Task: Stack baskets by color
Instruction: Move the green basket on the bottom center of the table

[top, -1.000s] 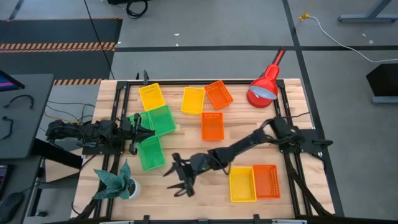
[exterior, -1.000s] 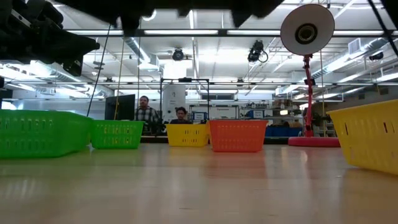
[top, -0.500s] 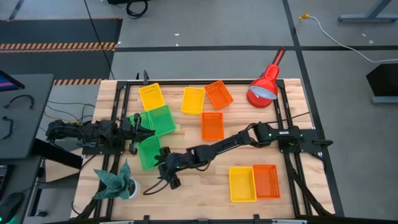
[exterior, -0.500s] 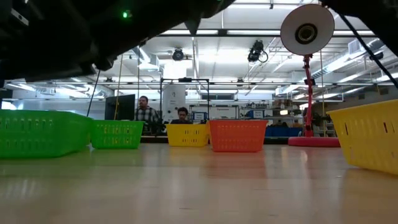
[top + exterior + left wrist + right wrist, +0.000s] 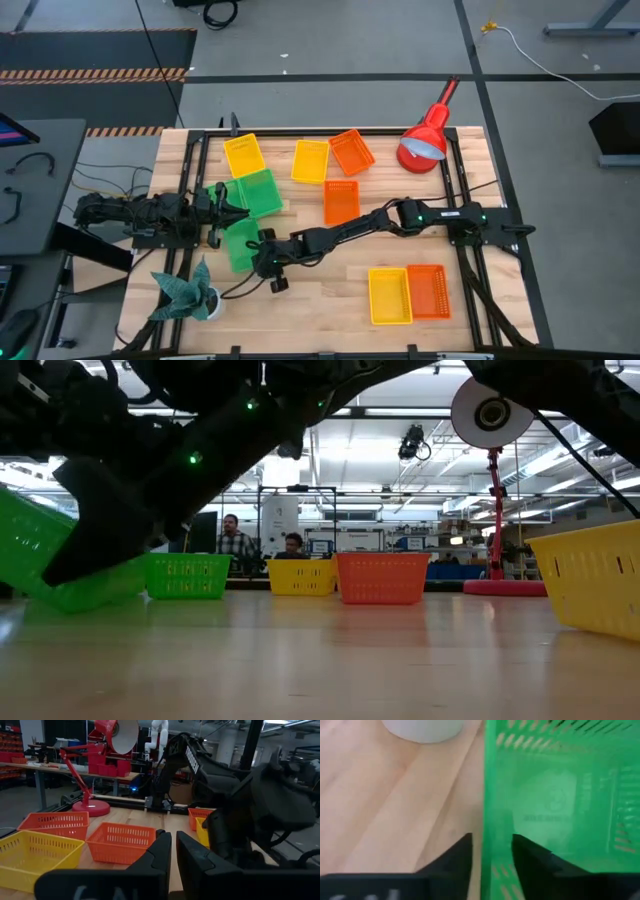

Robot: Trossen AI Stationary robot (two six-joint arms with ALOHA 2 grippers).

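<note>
While the wooden table [image 5: 320,300] carries baskets scattered over its top, the right arm [image 5: 340,235] stretches across it to the near green basket [image 5: 238,246], which is tipped up on one edge in the low view, with another green basket [image 5: 259,192] just behind it. Right gripper [image 5: 268,262] has its fingers [image 5: 456,855] astride that basket's side wall, one each side, though whether they actually pinch it I cannot tell; left gripper [image 5: 173,851] waits at the table's left edge, fingers nearly together on nothing
</note>
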